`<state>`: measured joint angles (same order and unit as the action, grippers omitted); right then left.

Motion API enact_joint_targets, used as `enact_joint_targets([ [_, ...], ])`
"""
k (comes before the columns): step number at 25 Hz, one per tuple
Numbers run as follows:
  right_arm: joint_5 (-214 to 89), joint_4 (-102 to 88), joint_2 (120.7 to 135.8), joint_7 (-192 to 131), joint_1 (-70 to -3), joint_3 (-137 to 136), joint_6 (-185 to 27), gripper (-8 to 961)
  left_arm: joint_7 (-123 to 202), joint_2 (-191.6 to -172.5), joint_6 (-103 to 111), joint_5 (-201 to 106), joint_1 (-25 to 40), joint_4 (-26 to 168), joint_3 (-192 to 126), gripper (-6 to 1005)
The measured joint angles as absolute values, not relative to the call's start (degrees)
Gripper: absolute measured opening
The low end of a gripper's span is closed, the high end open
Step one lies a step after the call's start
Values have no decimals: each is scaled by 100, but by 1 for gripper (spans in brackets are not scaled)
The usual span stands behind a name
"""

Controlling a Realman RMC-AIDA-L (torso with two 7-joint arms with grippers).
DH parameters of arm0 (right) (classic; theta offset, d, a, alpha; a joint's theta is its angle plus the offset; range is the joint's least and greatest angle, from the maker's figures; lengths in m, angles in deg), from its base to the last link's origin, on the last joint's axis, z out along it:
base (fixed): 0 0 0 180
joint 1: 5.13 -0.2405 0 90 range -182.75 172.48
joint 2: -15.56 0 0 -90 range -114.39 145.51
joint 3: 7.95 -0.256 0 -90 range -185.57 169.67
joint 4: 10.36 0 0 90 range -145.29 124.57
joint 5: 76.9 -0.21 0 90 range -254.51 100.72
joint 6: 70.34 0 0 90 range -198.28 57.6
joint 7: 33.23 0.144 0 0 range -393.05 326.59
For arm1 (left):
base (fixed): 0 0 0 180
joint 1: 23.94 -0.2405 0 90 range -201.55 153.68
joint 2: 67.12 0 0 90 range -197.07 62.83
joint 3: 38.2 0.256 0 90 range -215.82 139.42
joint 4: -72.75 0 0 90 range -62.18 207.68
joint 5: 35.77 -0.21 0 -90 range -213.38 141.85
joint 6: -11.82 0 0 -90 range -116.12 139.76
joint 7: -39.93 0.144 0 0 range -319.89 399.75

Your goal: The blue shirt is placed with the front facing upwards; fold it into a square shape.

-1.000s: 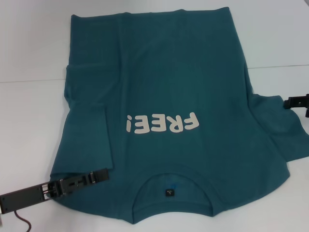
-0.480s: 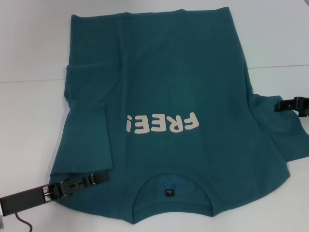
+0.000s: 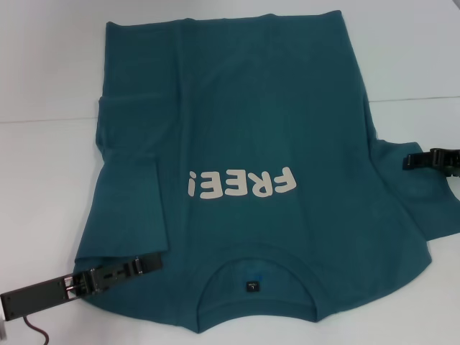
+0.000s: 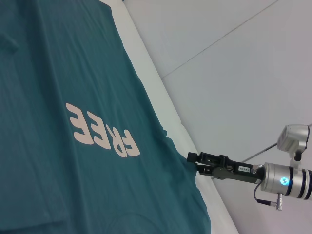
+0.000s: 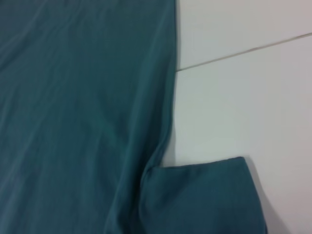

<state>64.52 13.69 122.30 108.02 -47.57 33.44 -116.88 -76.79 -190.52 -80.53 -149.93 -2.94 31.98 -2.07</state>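
Note:
The blue shirt point(image 3: 259, 122) lies spread on the white table, front up, with white "FREE!" lettering point(image 3: 241, 185) and the neck with its dark label point(image 3: 251, 286) toward me. Its left sleeve point(image 3: 133, 201) is folded in over the body. My left gripper point(image 3: 154, 262) hovers above the shirt by the left shoulder, beside the collar. My right gripper point(image 3: 407, 161) hovers at the edge of the right sleeve point(image 3: 424, 194), which lies spread out flat. The left wrist view shows the right gripper point(image 4: 192, 158) touching the shirt's point(image 4: 48, 73) side edge. The right wrist view looks down on the shirt's body and sleeve point(image 5: 204, 195).
The white table point(image 3: 50, 65) has a seam line point(image 3: 43, 121) running across it, also shown as the seam point(image 5: 243, 48) in the right wrist view. A thin cable point(image 3: 36, 332) hangs from the left arm at the near left corner.
My right gripper has moved leftward and slightly nearer, staying at the right sleeve's edge. The left gripper and the shirt have stayed almost still.

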Motion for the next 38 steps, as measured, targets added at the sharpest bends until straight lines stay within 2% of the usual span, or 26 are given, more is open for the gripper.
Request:
enact_joint_targets([
  [19,6357,1318,12334,10762,-4829,3448,-11753,842,-7635,-19052,-7993,-14993,-329,3206,-207,743],
  [32,6291,1491,12267,10867,-4779,3471,-12045,820,-7662,-19052,-8020,-14994,-298,3215,-247,742],
  [38,6380,1506,12234,10959,-4788,3505,-12113,604,-7646,-19052,-8051,-14994,-322,3214,-336,742],
])
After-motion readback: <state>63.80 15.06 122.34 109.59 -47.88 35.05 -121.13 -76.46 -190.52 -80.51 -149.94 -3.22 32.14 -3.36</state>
